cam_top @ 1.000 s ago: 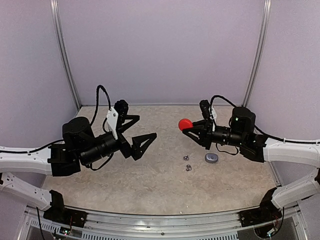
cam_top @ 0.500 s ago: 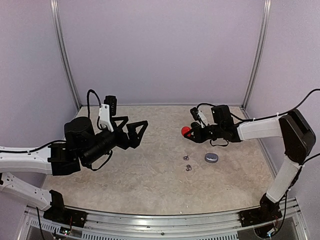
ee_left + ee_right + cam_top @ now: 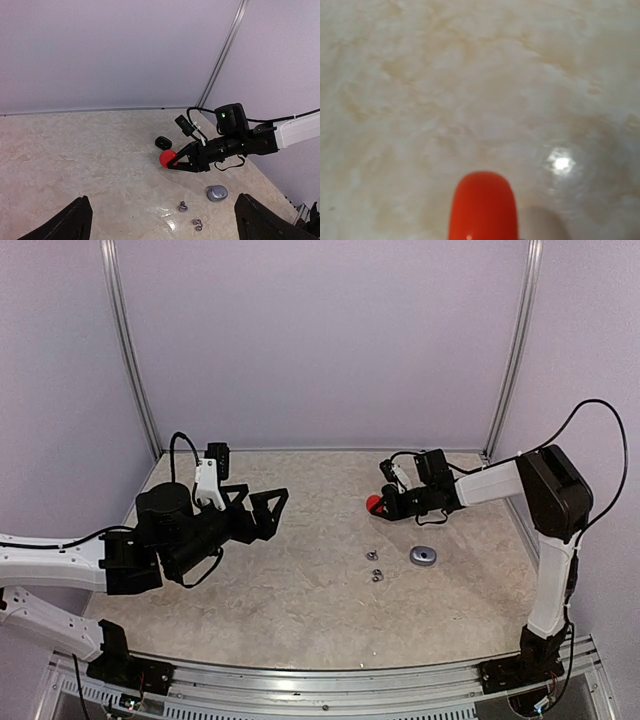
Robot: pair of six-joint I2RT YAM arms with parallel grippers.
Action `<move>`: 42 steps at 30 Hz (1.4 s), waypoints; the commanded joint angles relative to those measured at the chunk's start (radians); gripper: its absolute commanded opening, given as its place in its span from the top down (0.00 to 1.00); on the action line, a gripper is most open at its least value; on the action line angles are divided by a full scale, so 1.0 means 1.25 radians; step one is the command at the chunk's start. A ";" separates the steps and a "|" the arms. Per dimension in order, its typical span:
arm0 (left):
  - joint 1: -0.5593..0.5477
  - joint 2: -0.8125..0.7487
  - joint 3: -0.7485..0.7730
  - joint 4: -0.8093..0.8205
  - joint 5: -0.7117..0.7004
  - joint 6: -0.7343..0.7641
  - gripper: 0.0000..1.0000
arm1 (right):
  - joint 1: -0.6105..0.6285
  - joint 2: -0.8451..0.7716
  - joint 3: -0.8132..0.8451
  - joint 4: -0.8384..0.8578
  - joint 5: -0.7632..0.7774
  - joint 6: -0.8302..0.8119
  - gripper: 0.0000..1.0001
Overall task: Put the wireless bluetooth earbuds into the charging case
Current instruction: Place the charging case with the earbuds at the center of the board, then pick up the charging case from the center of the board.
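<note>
My left gripper (image 3: 272, 515) hangs over the left part of the table (image 3: 300, 610) with its jaws spread as wide as they go and nothing between them, pointing toward the middle. Right of centre lie two small silvery earbuds (image 3: 374, 565), near each other on the bare surface, and no others show in any view. Just to their right sits the grey case (image 3: 423, 556), lying flat; I cannot tell whether its lid is open. Farther back, my right gripper (image 3: 384, 505) is closed down narrow on the red case (image 3: 371, 504), pinching it by one end and carrying it low over the table. From the wrist view it looks very near the surface, but I cannot say whether it touches. The black case (image 3: 163, 142) rests just behind it. I judge I am handling a case rather than a bud: no earbud is picked up or seated. What comes next, I think, is getting a case settled and open with its wells facing up, then bringing my empty left jaws over to the buds and narrowing them a great deal, since those pieces are tiny and could easily skid away from a clumsy pinch.
</note>
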 commanded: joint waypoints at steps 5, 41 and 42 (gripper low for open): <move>0.010 -0.020 -0.029 0.007 -0.040 0.017 0.01 | -0.023 0.070 0.094 -0.069 0.010 -0.030 0.83; 0.013 0.036 0.015 0.005 0.081 0.090 0.01 | -0.046 -0.394 -0.242 -0.305 0.185 -0.109 0.08; 0.013 0.040 0.016 0.005 0.087 0.091 0.01 | -0.046 -0.397 -0.248 -0.316 0.188 -0.110 0.08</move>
